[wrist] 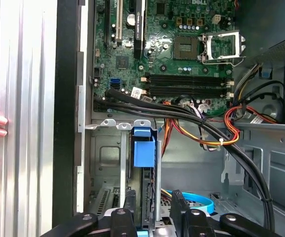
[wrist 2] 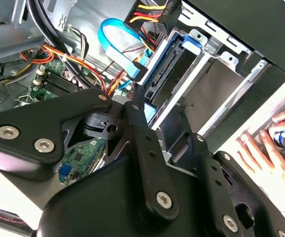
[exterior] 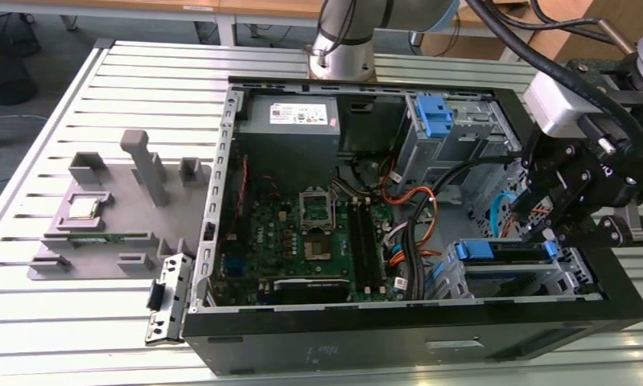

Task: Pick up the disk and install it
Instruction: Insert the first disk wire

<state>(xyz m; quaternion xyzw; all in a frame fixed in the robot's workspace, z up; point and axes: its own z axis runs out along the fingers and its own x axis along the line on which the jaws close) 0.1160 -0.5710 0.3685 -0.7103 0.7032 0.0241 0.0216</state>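
The disk point(exterior: 504, 251) stands on edge in the drive cage at the front corner of the open computer case, on the exterior view's right. Its blue carrier frame point(wrist 2: 160, 74) and blue pull tab point(wrist: 143, 150) show in the wrist views. My gripper point(exterior: 552, 237) hangs just over that cage. In the first wrist view its two black fingers point(wrist: 130, 207) stand on either side of the disk's end with a gap on one side, so the gripper point(wrist: 155, 200) is open. The second wrist view puts the gripper point(wrist 2: 166, 123) right at the disk's near end.
Black, orange and red cables point(wrist: 216, 133) run past the cage across the motherboard point(exterior: 311, 233). A bare blue bracket point(exterior: 434, 117) sits in the upper bay. A grey fixture point(exterior: 117, 209) lies on the slatted table. A person's hand point(wrist 2: 273, 148) rests beside the case.
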